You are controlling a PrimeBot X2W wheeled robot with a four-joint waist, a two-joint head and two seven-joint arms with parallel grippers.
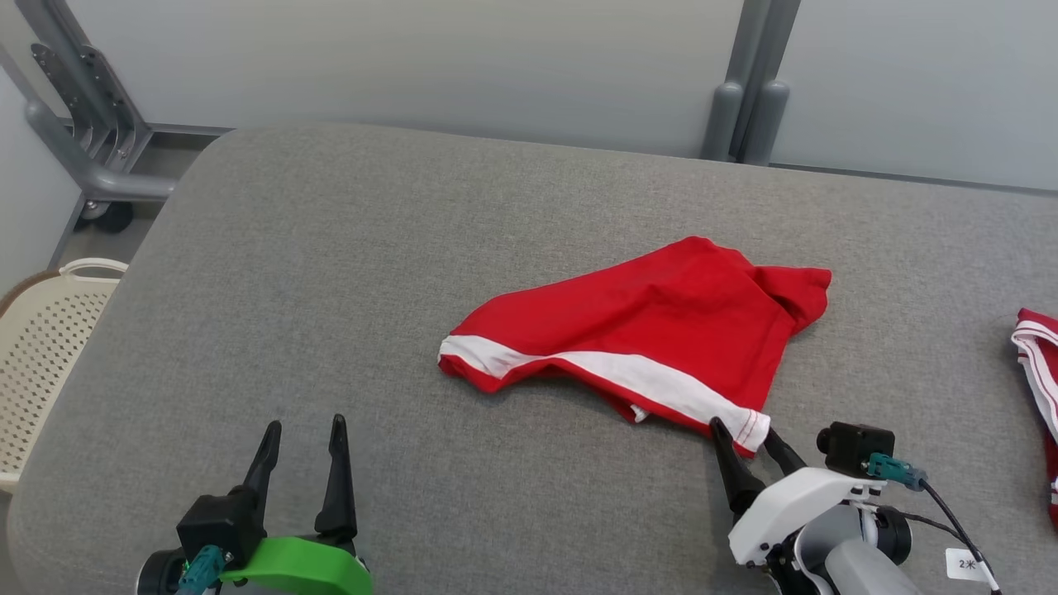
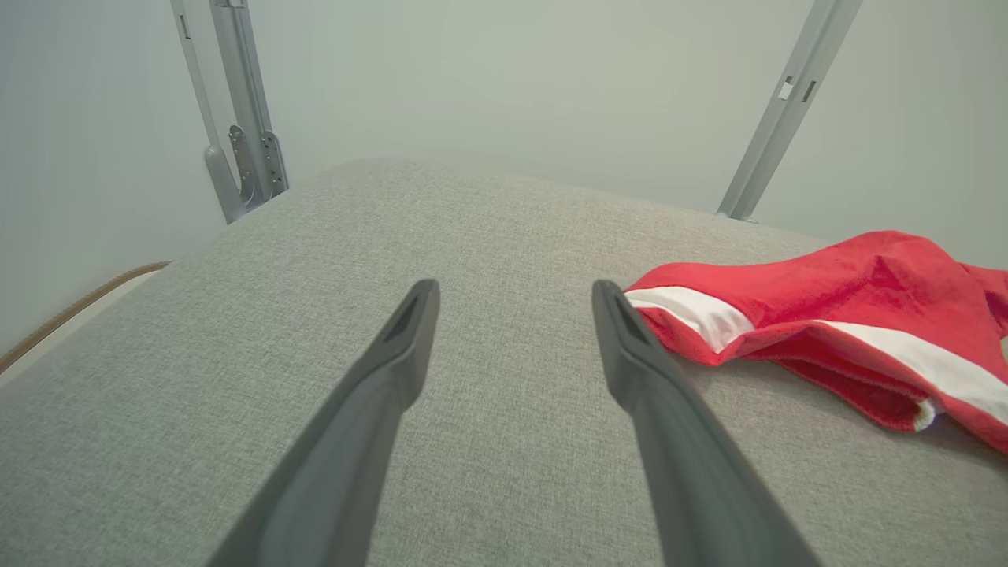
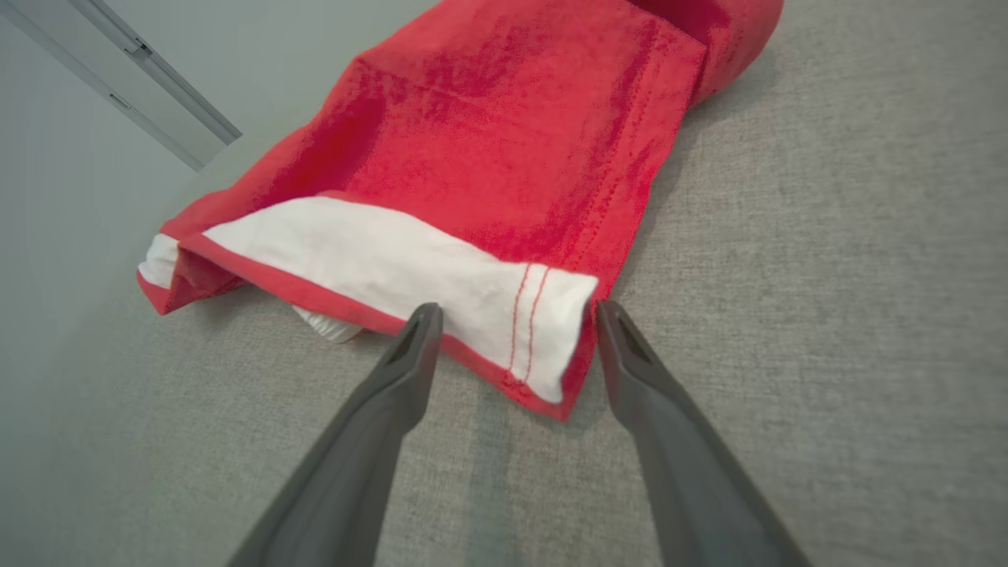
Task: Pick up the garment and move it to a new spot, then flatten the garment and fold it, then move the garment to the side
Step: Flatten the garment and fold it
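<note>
Jaws spread, right gripper (image 1: 741,430) straddles the garment (image 1: 653,330) at its five-o'clock corner; left gripper (image 1: 304,426), also spread, sits farther.

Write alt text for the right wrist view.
The right gripper holds its two dark fingers open on either side of the near white-banded corner of a red garment, not yet closed on it. The garment lies rumpled on a grey fabric surface.

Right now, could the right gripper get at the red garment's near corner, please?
Probably yes: the right gripper is open, the white-banded corner of the red garment lies between its fingertips, nothing blocking.
</note>
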